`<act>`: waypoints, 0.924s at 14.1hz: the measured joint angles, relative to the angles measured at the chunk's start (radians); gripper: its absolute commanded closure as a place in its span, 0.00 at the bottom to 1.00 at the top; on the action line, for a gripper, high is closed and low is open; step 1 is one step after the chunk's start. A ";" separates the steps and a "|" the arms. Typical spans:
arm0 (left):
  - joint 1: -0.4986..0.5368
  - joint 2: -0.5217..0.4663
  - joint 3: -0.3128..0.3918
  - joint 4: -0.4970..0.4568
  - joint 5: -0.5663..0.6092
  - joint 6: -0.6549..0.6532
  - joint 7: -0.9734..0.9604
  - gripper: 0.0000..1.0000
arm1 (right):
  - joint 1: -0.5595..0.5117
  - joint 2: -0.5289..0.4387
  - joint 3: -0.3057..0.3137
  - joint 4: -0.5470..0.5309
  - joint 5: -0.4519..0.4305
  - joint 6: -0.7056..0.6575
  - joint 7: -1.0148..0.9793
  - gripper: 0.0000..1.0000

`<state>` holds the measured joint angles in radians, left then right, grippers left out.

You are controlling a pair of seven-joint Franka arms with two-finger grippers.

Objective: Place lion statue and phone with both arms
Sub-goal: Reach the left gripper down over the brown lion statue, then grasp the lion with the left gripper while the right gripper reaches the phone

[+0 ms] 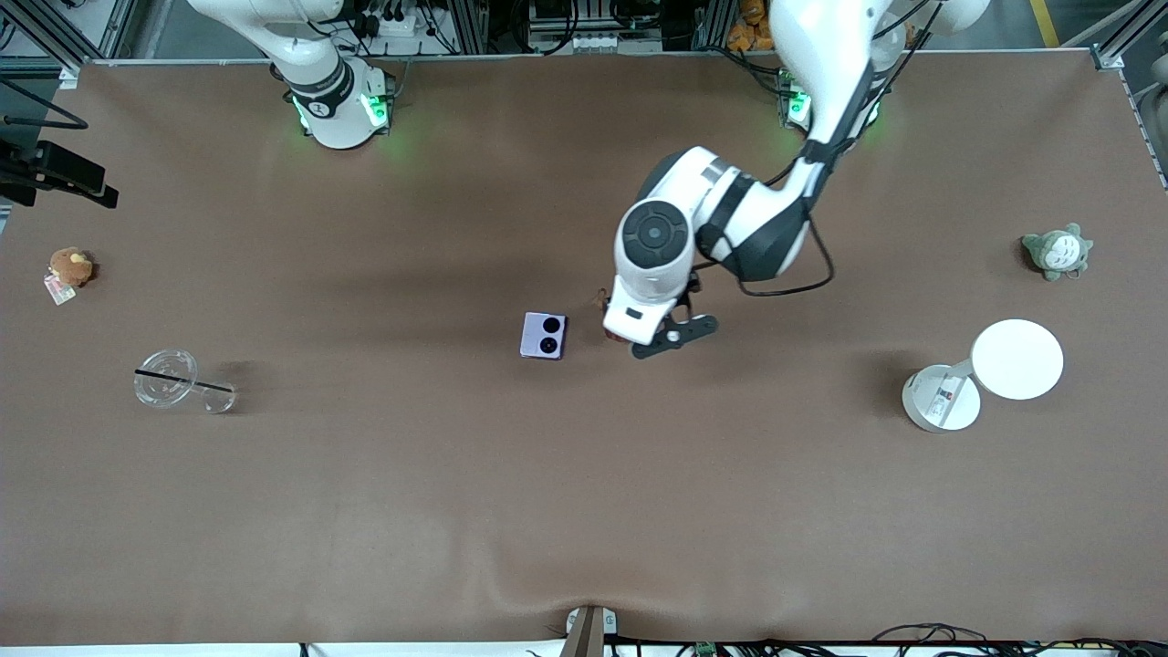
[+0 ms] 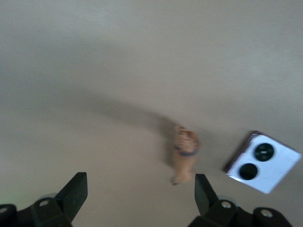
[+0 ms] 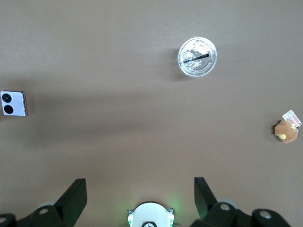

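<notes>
Well above the table (image 1: 365, 511), the left gripper (image 2: 137, 194) hangs with its fingers (image 2: 73, 191) spread wide apart, gripping nothing. Under it stands the lion statue (image 2: 184, 153) (upright on the cloth, closer to one finger than the other). Beside the statue, toward the right arm's end, the phone (image 1: 544, 336) lies flat, camera circles up. Up by its own base, the right gripper (image 3: 137, 194) waits, fingers likewise apart.

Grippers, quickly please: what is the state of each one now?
Left gripper: open, holding nothing, over the lion statue beside the phone.
Right gripper: open, holding nothing; that arm waits near its base.
</notes>
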<state>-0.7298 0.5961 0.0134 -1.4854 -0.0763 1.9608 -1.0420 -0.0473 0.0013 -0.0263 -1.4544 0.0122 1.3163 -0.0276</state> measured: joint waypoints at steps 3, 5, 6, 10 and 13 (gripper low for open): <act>-0.037 0.050 0.000 0.000 -0.012 0.107 -0.081 0.00 | 0.000 0.000 0.001 0.000 0.000 0.000 0.000 0.00; -0.057 0.077 0.000 0.000 -0.012 0.146 -0.118 0.00 | 0.000 0.000 0.001 0.000 0.000 0.000 0.000 0.00; -0.066 0.090 0.000 0.000 -0.012 0.162 -0.129 0.00 | 0.000 0.000 0.001 0.000 0.000 0.000 0.000 0.00; -0.088 0.132 0.001 0.000 -0.012 0.181 -0.140 0.00 | 0.000 0.001 0.001 0.000 0.000 0.000 0.000 0.00; -0.088 0.156 0.003 0.000 -0.012 0.201 -0.140 0.00 | 0.000 0.003 0.003 0.000 0.000 0.000 0.000 0.00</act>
<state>-0.8180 0.7521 0.0169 -1.4855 -0.0887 2.1622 -1.1818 -0.0472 0.0047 -0.0235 -1.4542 0.0124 1.3163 -0.0276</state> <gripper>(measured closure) 0.000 0.000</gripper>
